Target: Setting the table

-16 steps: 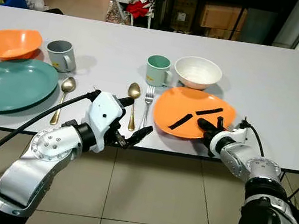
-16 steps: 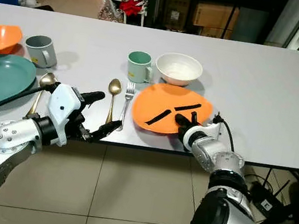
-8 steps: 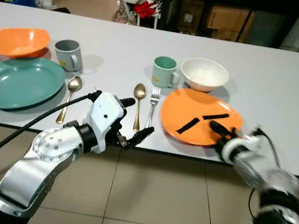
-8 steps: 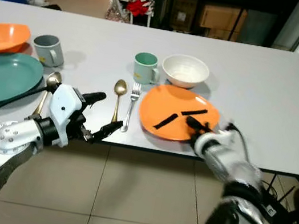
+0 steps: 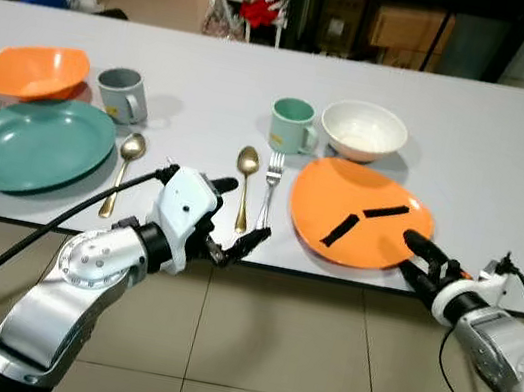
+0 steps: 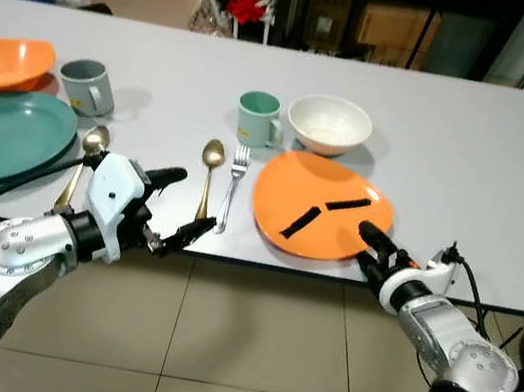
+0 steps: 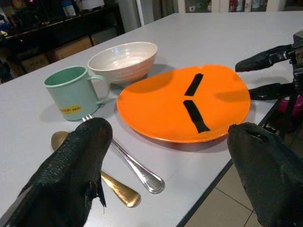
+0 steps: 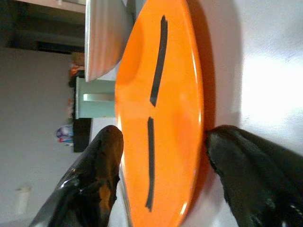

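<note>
An orange plate [image 5: 360, 213] with two black tape strips lies near the table's front edge, right of centre. My right gripper [image 5: 406, 252] is at the plate's front right rim. It is open, with one finger above the rim and the other below it at the table edge. A silver fork [image 5: 269, 182] and a gold spoon [image 5: 247, 168] lie side by side left of the plate. Behind them stand a green mug [image 5: 291, 125] and a white bowl [image 5: 363, 131]. My left gripper [image 5: 238, 214] hangs open above the table's front edge, by the handles of the spoon and fork, holding nothing.
At the left of the grey table [image 5: 514, 149] lie a teal plate [image 5: 33, 143], a second gold spoon [image 5: 125, 167], a grey mug [image 5: 120, 95] and an orange bowl [image 5: 35, 72]. The table's far right, beyond the plate and bowl, is bare. Tiled floor lies in front.
My right gripper has drawn back from over the orange plate to its front right rim. The camera shifted slightly. The left arm has hardly moved.
</note>
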`<state>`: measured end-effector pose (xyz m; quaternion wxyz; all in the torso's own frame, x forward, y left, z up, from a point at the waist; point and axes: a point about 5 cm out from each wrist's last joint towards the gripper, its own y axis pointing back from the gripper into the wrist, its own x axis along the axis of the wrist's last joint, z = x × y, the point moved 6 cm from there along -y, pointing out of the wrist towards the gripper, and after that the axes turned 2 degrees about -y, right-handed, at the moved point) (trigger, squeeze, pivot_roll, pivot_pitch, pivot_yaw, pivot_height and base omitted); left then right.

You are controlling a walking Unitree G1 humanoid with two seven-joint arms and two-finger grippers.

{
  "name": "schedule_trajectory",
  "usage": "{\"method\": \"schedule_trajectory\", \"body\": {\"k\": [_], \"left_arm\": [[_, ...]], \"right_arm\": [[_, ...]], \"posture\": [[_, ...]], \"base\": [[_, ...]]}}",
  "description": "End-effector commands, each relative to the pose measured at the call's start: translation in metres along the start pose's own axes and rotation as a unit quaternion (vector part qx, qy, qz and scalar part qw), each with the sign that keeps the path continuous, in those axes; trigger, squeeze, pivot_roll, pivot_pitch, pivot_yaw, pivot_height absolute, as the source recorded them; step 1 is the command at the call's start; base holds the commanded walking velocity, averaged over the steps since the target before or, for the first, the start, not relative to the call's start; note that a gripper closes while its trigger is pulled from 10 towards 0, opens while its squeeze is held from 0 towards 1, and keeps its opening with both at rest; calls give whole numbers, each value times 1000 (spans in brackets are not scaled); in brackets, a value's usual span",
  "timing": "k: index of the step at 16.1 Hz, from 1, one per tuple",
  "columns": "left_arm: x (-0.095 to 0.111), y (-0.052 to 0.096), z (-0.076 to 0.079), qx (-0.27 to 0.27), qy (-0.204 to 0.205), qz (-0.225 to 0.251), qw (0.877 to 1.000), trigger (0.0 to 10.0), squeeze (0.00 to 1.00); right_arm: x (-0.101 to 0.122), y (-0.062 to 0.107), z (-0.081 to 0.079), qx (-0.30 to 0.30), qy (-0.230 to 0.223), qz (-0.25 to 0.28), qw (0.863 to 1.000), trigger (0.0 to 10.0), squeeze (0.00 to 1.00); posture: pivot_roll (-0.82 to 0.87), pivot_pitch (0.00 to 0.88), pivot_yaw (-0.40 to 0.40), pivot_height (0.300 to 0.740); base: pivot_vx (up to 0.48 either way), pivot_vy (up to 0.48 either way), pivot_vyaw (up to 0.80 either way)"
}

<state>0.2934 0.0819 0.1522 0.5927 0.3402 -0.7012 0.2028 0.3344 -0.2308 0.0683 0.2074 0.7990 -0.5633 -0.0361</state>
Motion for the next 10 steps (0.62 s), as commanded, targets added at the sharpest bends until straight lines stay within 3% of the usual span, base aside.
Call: {"method": "schedule_trajectory", "body": {"k": [1, 2, 3, 5, 7, 8, 9, 10], "left_arm": [[2, 1, 1, 1, -4, 4, 1000, 10000, 0], [2, 3, -1, 10, -3, 4, 1000, 10000, 0], [2, 4, -1, 11, -3, 3, 1000, 10000, 0], [2, 7, -6, 29, -1, 6, 1000, 10000, 0], [1, 5, -27, 102, -4, 3, 995, 10000, 0], [1, 5, -39, 147, 10, 7, 989, 10000, 0], [3, 6, -44, 168, 15, 13, 986, 10000, 0], [5, 8, -52, 210, 23, 19, 977, 10000, 0]], "right_arm": [[-3, 11, 13, -30, -3, 2, 1000, 10000, 1000], [-2, 26, 8, -25, 21, 16, 999, 10000, 1000], [-2, 29, 7, -25, 30, 18, 999, 10000, 1000], [2, 45, -3, -40, 134, 38, 989, 10000, 1000], [17, 57, -31, -69, 275, 113, 952, 10000, 1000], [22, 61, -45, -93, 374, 142, 912, 10000, 1000], [22, 63, -56, -100, 441, 155, 878, 10000, 1000], [9, 60, -88, -86, 592, 186, 779, 10000, 1000]], "posture": [[73, 0, 52, 740], [73, 0, 52, 740], [75, 0, 43, 740], [70, 0, 44, 740], [60, 0, 55, 740], [54, 0, 59, 740], [54, 0, 59, 740], [54, 0, 58, 740]], "base": [[0, 0, 0], [0, 0, 0], [0, 0, 0], [0, 0, 0], [0, 0, 0], [0, 0, 0], [0, 0, 0], [0, 0, 0]]}}
